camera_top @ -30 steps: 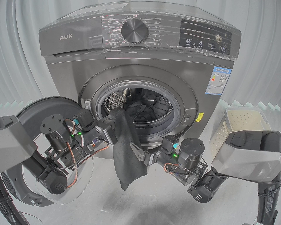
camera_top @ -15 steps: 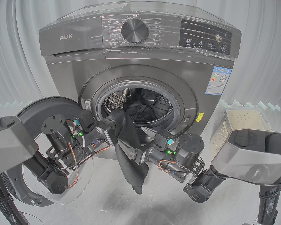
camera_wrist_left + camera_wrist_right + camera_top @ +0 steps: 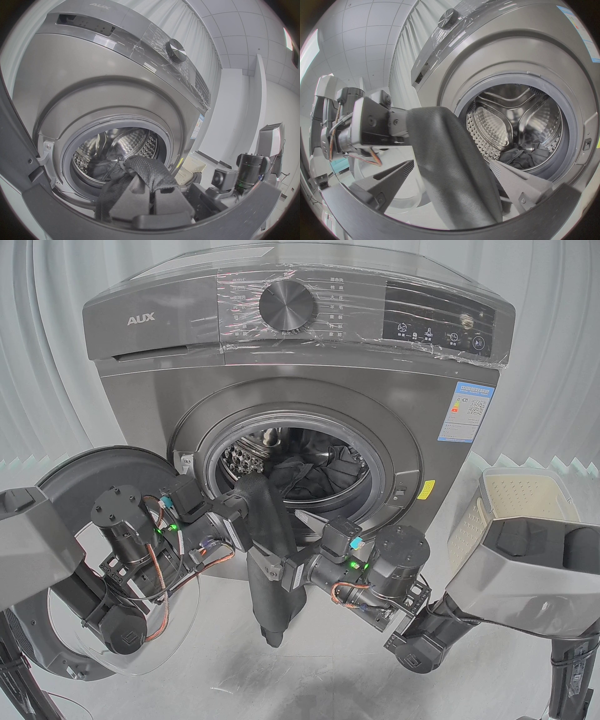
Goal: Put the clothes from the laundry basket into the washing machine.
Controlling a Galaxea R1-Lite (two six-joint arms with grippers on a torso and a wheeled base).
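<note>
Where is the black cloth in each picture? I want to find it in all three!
Head view: black cloth hangs mid-picture from the left gripper, before the washing machine's opening.
Left wrist view: the cloth drapes over that gripper.
Right wrist view: the cloth passes through the open right gripper.
Shared landmark: the round dial.

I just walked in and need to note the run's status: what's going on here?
The robot is loading laundry. Its left gripper is shut on a dark garment, which hangs in front of the open washing machine. The right gripper is open, with one finger on each side of the hanging cloth and not closed on it. Other dark clothes lie inside the drum. The laundry basket stands on the floor on the robot's right, beside the machine.
</note>
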